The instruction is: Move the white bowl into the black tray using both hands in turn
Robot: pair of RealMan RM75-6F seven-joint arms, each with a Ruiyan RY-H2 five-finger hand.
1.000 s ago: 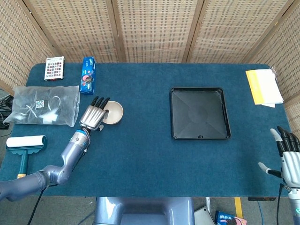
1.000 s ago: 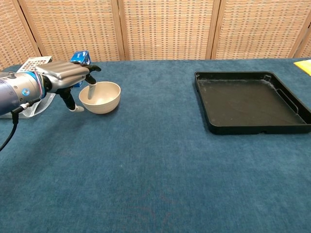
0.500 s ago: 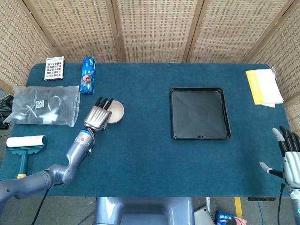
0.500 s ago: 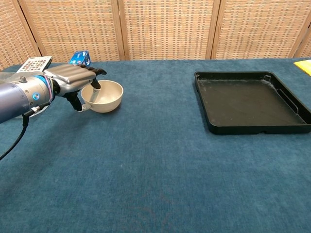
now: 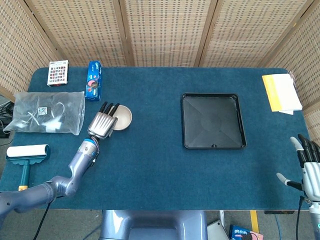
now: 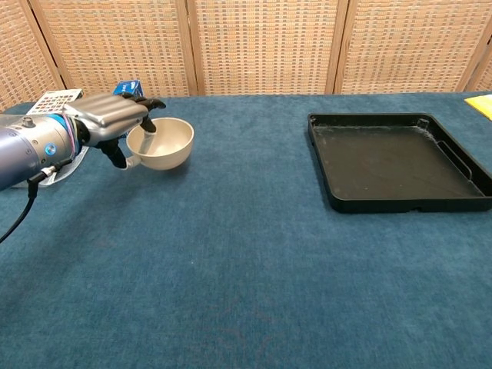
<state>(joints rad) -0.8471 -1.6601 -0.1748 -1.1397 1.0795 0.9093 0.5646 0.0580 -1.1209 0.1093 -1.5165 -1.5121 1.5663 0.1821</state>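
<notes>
At the table's left side, my left hand gripped the white bowl by its near rim, fingers hooked inside, the bowl tipped slightly off the blue cloth. The black tray sat well apart to the right. My right hand hung released, fingers spread, holding nothing.

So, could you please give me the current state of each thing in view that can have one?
white bowl: tilted, gripped at its near rim and raised off the cloth
left hand: holds the bowl, fingers hooked inside it
right hand: holds nothing, fingers apart, at the table's right edge
black tray: flat on the table, nothing in it
clear bag: lying flat, holding a white cable
</notes>
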